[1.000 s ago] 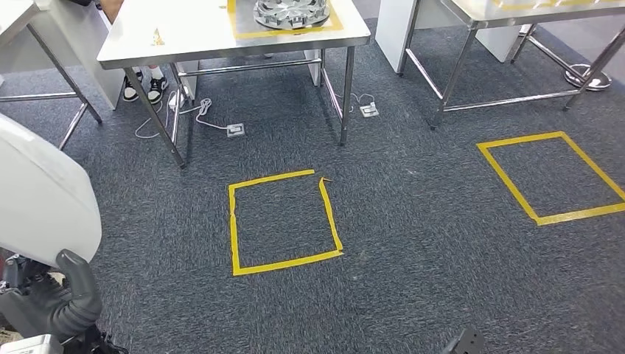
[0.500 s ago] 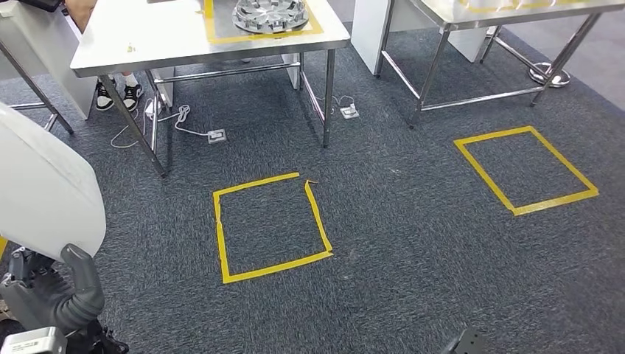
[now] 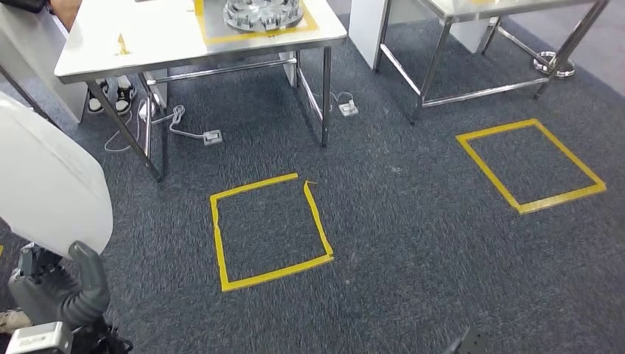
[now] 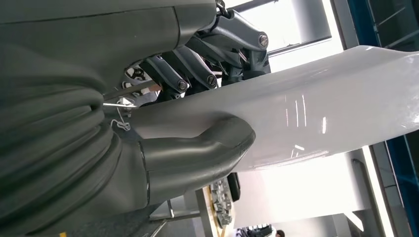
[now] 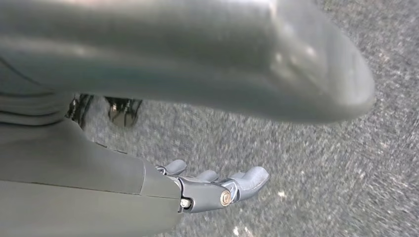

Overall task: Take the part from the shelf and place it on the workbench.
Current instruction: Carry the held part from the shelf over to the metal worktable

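Left hand point(image 4: 197, 143) grips the part point(image 3: 44, 177), a big smooth glossy white curved panel: thick grey thumb pressed on one face, dark fingers point(image 4: 197, 74) clamped on the other. In the head view the panel sits at the lower left, rounded edge over the carpet, well short of the workbench point(image 3: 133, 44). Right hand point(image 5: 217, 192) hangs over the carpet holding nothing, fingers loosely extended and slightly apart; view is blurred. Landmark: the near tape square point(image 3: 269, 230), yellow strips on dark grey speckled carpet point(image 3: 413, 251), one corner gapped with a loose strip end. Open carpet all round it. Beyond the square stands the workbench, flat white top on thin steel legs with a crossbar, a yellow tape outline on top and a round ribbed metal disc point(image 3: 262, 13) inside that outline. Under the workbench, beyond and left of the square, a white cable point(image 3: 158, 122) runs to a small floor box point(image 3: 212, 136); a second box point(image 3: 348, 109) lies by the right-hand leg. A person's shoes point(image 3: 107, 99) show behind the workbench. Right of the square, well apart, is a second tape square point(image 3: 531, 166), with a second steel-legged table point(image 3: 472, 44) beyond it.
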`<state>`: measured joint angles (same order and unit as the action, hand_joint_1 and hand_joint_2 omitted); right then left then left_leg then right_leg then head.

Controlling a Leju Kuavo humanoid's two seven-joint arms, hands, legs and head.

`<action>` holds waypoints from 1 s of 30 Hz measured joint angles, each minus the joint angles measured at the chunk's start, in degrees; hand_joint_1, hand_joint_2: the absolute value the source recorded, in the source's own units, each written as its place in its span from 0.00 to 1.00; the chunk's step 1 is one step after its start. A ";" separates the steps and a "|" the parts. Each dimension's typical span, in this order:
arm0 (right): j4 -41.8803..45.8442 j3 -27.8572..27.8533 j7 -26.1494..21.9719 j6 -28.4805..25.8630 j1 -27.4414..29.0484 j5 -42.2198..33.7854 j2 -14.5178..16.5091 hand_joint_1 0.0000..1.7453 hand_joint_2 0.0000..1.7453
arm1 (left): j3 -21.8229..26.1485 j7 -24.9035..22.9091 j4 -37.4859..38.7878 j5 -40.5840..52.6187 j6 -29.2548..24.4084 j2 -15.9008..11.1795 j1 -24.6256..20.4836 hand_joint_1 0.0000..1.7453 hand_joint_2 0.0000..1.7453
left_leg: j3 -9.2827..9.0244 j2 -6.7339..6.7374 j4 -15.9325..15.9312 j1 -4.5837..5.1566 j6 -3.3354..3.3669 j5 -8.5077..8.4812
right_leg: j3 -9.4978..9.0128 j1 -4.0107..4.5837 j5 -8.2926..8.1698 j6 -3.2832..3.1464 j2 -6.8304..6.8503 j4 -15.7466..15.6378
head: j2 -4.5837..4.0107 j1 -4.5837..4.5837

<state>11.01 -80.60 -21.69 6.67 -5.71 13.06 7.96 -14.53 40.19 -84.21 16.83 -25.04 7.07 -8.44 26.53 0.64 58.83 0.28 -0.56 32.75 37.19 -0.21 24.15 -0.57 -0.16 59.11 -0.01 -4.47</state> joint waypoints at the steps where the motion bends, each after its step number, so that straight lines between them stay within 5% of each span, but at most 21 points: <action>1: 0.02 -0.01 -0.01 0.02 -0.01 0.03 0.00 0.00 0.00 | -0.04 0.02 0.03 -0.05 0.02 0.01 -0.23 1.00 1.00 | 0.78 -0.08 1.85 -0.02 -0.24 0.02 | -0.51 -0.14 0.28 -0.36 -0.05 -0.11 | 0.01 0.02; 5: 0.07 0.01 -0.12 0.41 -0.21 0.20 -0.01 0.00 0.00 | -0.35 0.01 0.34 -0.06 0.21 -0.02 -0.70 1.00 1.00 | 9.06 -0.23 13.93 -0.26 -0.96 4.28 | -2.18 -0.16 1.68 -1.14 -0.26 -0.14 | 0.01 0.07; 7: 0.07 0.02 0.00 0.77 -0.19 0.22 -0.01 0.00 0.00 | -0.42 -0.01 0.59 0.00 0.33 -0.06 -0.67 1.00 1.00 | 11.36 -0.25 14.31 -0.25 -0.83 3.93 | -3.17 -0.05 2.53 -1.12 -0.44 -0.06 | 0.01 0.09; 9: 0.07 0.02 0.16 1.19 -0.21 0.17 0.02 0.00 0.00 | -0.46 -0.08 0.67 0.07 0.47 -0.07 -0.70 1.00 1.00 | 10.01 -0.27 7.88 -0.06 -0.10 -1.63 | -4.24 0.08 3.30 -1.01 -0.61 -0.04 | 0.01 0.10; 11: 0.07 0.03 0.21 1.41 -0.26 0.06 0.20 0.00 0.00 | -0.54 -0.21 0.75 0.11 0.68 -0.08 -0.78 1.00 1.00 | 8.43 -0.41 2.21 0.39 0.66 -4.69 | -4.97 0.17 3.95 -0.60 -0.76 -0.05 | 0.01 0.13; 15: 0.07 0.04 0.14 1.44 -0.20 -0.14 0.37 0.00 0.00 | -0.82 -0.36 0.86 0.12 1.01 -0.09 -0.85 1.00 1.00 | 6.99 -0.64 -0.19 0.43 1.94 -5.43 | -5.51 0.23 4.05 0.86 -0.77 1.02 | 0.01 0.14; 17: 0.07 0.04 0.14 1.44 -0.30 -0.17 0.43 0.00 0.00 | -0.99 -0.34 0.88 0.14 1.05 -0.04 -1.01 1.00 1.00 | 5.88 -0.50 -0.55 0.12 2.43 -5.88 | -4.51 0.15 5.71 1.38 -0.59 3.65 | 0.00 0.04; 20: 0.07 0.04 0.06 1.41 -0.37 -0.20 0.47 0.00 0.00 | -1.10 -0.35 0.99 0.15 1.12 0.04 -1.19 1.00 1.00 | 5.52 -0.42 -0.59 0.01 2.67 -5.52 | 1.07 -0.27 9.92 2.39 -0.43 12.56 | 0.01 -0.02; 21: 0.07 0.04 0.05 1.39 -0.28 -0.21 0.47 0.00 0.00 | -1.14 -0.37 1.05 0.15 1.15 0.03 -1.18 1.00 1.00 | 5.39 -0.45 -0.57 -0.03 2.62 -5.29 | 2.69 -0.43 10.19 2.67 -0.40 14.35 | 0.01 -0.01; 23: 0.07 0.04 0.05 1.36 -0.15 -0.26 0.48 0.00 0.00 | -1.22 -0.39 1.15 0.15 1.18 0.03 -1.17 1.00 1.00 | 4.79 -0.56 -0.50 -0.21 2.27 -4.65 | 3.04 -0.76 7.30 2.95 -0.29 11.97 | 0.01 -0.03; 25: 0.07 0.04 0.06 1.37 -0.11 -0.33 0.48 0.00 0.00 | -1.28 -0.39 1.17 0.15 1.24 0.03 -1.21 1.00 1.00 | 3.90 -0.55 -0.34 -0.36 1.66 -3.76 | 0.75 -0.96 2.59 3.08 -0.06 4.65 | 0.01 -0.01; 26: 0.07 0.04 0.05 1.37 -0.14 -0.35 0.49 0.00 0.00 | -1.31 -0.39 1.22 0.15 1.27 0.03 -1.27 1.00 1.00 | 3.64 -0.53 -0.26 -0.34 1.31 -3.37 | -0.14 -0.89 1.57 2.83 0.09 1.98 | 0.01 0.03; 30: 0.07 0.04 0.05 1.38 -0.02 -0.52 0.57 0.00 0.00 | -1.36 -0.42 1.33 0.14 1.43 0.02 -1.47 1.00 1.00 | 3.13 -0.51 0.26 -0.16 -0.13 -2.64 | -1.25 -0.76 1.34 0.86 0.12 0.24 | 0.01 0.17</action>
<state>11.08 -80.56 -21.64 8.05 -5.73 12.54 8.53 -15.89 39.77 -82.88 16.97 -23.62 7.09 -9.91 29.65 0.13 59.09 0.12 -0.69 30.11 35.93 -0.97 25.49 0.29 -0.04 59.35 0.00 -4.31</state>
